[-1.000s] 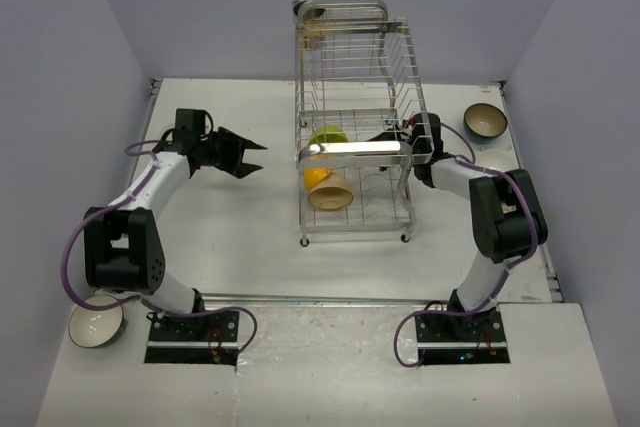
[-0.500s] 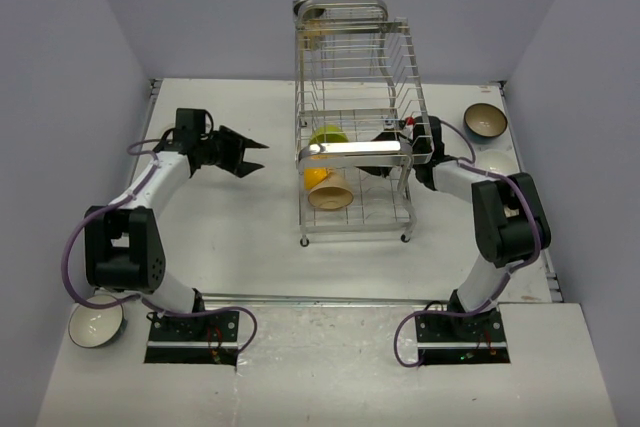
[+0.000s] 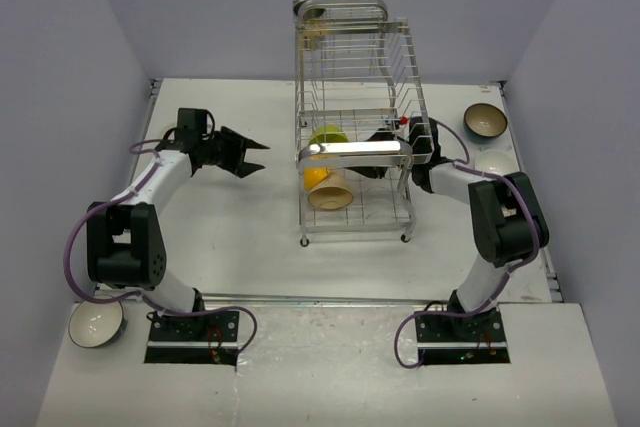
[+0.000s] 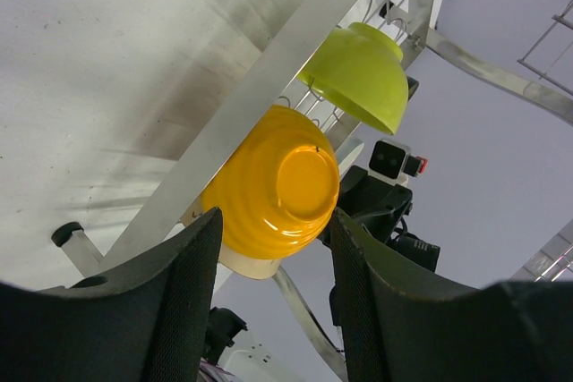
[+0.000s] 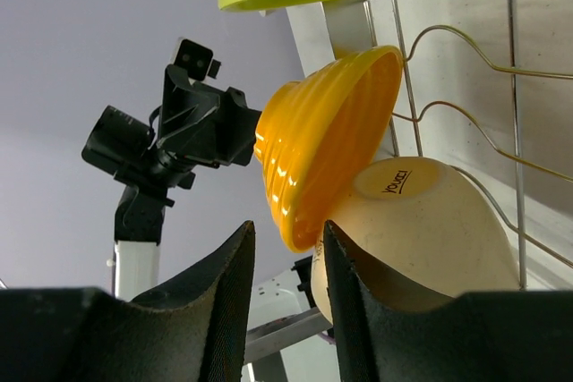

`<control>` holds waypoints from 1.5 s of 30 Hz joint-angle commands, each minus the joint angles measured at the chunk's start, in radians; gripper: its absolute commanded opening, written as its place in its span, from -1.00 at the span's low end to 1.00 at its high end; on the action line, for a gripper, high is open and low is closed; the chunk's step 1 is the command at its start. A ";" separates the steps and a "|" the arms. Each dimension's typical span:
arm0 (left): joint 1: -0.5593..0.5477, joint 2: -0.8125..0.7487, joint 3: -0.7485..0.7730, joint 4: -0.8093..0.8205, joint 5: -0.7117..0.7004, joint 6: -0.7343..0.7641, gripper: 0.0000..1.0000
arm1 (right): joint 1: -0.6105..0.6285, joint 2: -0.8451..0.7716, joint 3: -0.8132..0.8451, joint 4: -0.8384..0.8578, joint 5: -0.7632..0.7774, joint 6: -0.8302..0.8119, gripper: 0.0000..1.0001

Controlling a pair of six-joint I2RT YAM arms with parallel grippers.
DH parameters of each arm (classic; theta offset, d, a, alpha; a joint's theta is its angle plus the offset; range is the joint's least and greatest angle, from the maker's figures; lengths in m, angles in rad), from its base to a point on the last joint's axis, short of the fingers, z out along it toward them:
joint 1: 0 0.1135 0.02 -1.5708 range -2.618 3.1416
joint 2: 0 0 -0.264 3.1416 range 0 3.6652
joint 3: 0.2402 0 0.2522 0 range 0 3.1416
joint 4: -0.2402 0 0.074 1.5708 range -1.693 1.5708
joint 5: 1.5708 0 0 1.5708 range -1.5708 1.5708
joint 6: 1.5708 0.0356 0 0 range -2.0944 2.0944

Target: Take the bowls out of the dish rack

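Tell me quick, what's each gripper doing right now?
Left gripper: open, holding nothing.
Right gripper: open, holding nothing, close to the orange bowl.

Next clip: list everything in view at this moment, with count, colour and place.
chrome wire two-tier dish rack: 1, silver, table centre
lime-green bowl: 1, lower tier, rear
ribbed orange-yellow bowl: 1, lower tier, in front of the green one
cream bowl: 1, lower tier, against the orange-yellow one
dark bowl with tan inside: 1, far right of table
white bowl by right arm: 1
white bowl by left base: 1
white table: 1
left gripper: 1, black, open, empty, left of rack
right gripper: 1, black, open, inside lower tier
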 commanded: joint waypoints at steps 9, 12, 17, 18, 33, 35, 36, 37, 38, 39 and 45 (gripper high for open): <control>-0.006 0.004 0.055 0.015 0.034 0.021 0.06 | 0.061 0.066 0.090 0.067 -0.030 0.046 -0.24; -0.005 0.004 0.059 0.012 0.036 0.022 0.06 | 0.076 0.090 0.111 0.078 -0.027 0.058 -0.24; -0.003 0.001 0.058 0.004 0.042 0.027 0.07 | 0.082 0.120 0.137 0.107 -0.021 0.091 -0.24; -0.003 0.000 0.058 0.004 0.043 0.025 0.07 | 0.084 0.124 0.136 0.116 -0.018 0.098 -0.24; 0.006 -0.011 0.059 0.001 0.053 0.028 0.07 | 0.131 0.193 0.138 0.209 -0.004 0.169 -0.89; 0.011 -0.013 0.059 0.000 0.054 0.030 0.07 | 0.133 0.195 0.121 0.240 -0.007 0.186 -1.00; 0.011 -0.014 0.056 0.003 0.054 0.031 0.07 | 0.133 0.195 0.115 0.290 -0.009 0.199 -1.00; 0.012 -0.016 0.055 0.004 0.054 0.031 0.07 | 0.133 0.196 0.099 0.323 -0.015 0.227 -1.00; 0.012 -0.016 0.052 0.007 0.056 0.031 0.07 | 0.133 0.198 0.093 0.350 -0.020 0.241 -1.00; 0.012 -0.016 0.047 0.013 0.059 0.028 0.07 | 0.133 0.201 0.088 0.416 -0.023 0.256 -1.00; 0.012 -0.020 0.032 0.033 0.063 0.025 0.07 | 0.133 0.280 0.036 0.854 -0.012 0.474 -1.00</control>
